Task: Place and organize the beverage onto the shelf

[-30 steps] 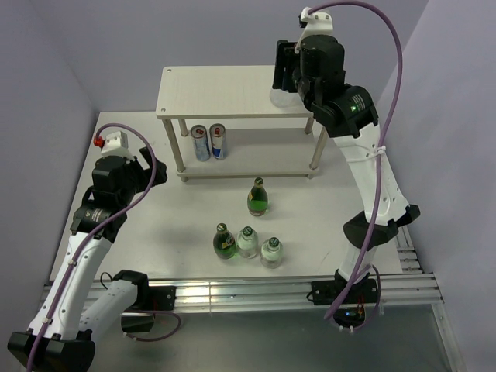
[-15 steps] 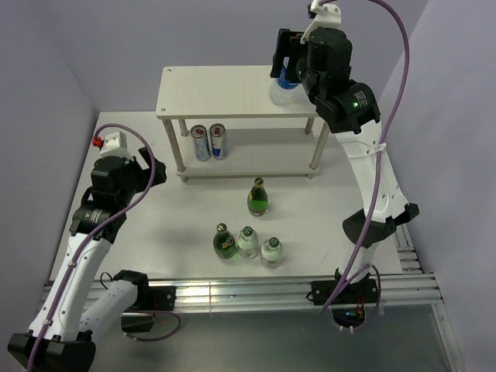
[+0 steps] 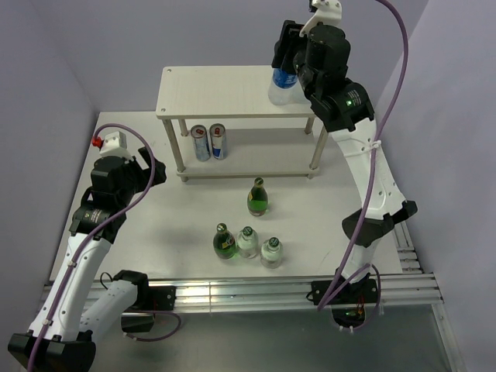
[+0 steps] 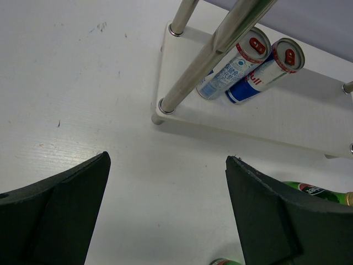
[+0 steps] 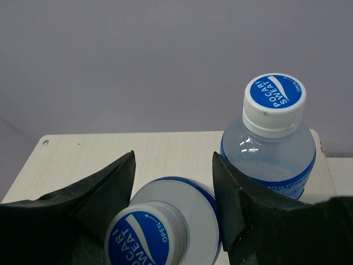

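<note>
Your right gripper [image 5: 173, 160]: fingers on either side of a blue-capped water bottle [image 5: 165, 204] standing at the right end of the shelf [image 3: 217, 89] top, second bottle [image 5: 270, 143] just beside; you cannot tell if the fingers touch it. Your left gripper [image 4: 165, 160]: spread wide, holding nothing, over the table [image 4: 66, 83] near the shelf's front left leg; two cans [image 4: 234, 66] on the lower board.

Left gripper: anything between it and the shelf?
Nothing. Only bare table lies between the left gripper and the shelf, as the left wrist view shows.
</note>
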